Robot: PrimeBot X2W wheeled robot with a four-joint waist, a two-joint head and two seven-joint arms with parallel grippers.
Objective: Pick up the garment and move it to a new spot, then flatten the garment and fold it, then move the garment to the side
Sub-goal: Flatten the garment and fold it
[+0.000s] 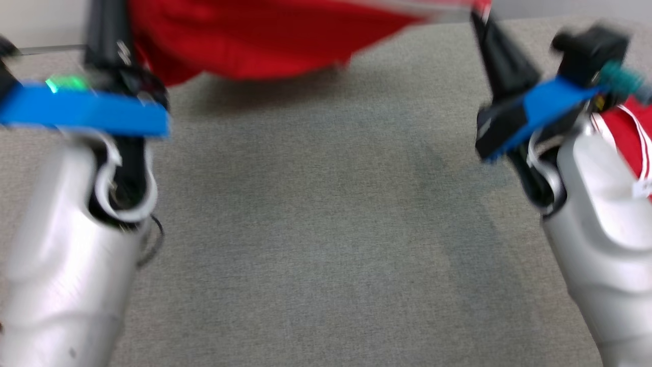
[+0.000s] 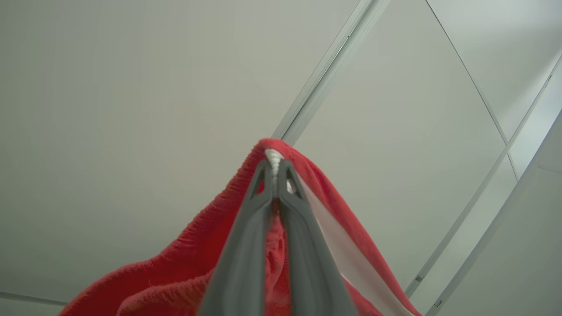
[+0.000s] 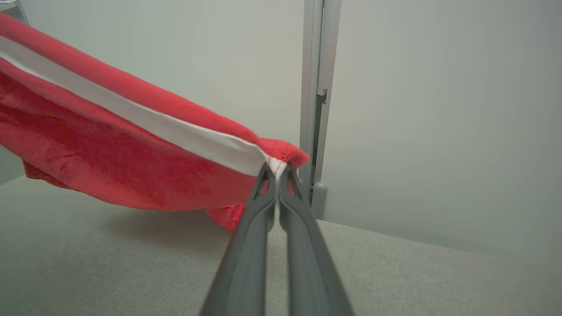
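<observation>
The garment (image 1: 254,41) hangs at 12 o'clock, seemingly clear of the bench (image 1: 326,229). The left pincer (image 2: 275,164) and right pincer (image 3: 277,169) are each clamped tight on a corner of its white-striped hem. The bites are small, so a hard tug could slip one. The bench lies open towards 6 o'clock. A wall (image 3: 439,109) bounds its far edge.

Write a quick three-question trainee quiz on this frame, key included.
1. Which grippers are shut on the red garment? A) left gripper only B) right gripper only C) both
2. True or false: the garment lies flat on the grey surface.
3. Fill in: the band along the edge held by the right gripper is ____.
Key: 1 C; 2 false, it hangs between the grippers, above the surface; 3 white.
</observation>
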